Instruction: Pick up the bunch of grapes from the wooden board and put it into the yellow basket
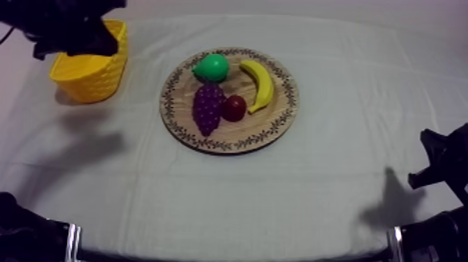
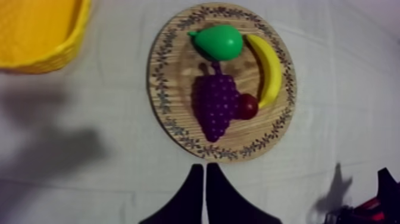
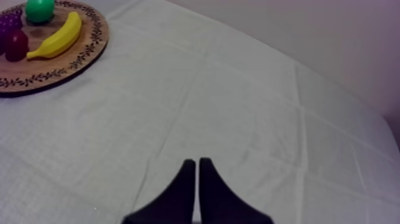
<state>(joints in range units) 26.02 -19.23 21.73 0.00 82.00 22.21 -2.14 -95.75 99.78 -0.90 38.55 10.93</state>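
Top view: left arm lies across the yellow basket and hides its far rim and most of its opening. Right arm is cut by the picture's edge.

Left wrist view: the basket runs off the edge, with one curved stretch of rim showing. Grapes and small red fruit run together; touching or overlapping, cannot tell.

Right wrist view: board is cut off, about half showing. The grapes are a sliver at the edge. Pear is cropped at its top.

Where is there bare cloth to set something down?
Free: cloth between the yellow basket and the wooden board, the wide stretch right of the board, and the near strip before it. Crowded: the board, packed with grapes, pear, banana and small red fruit.
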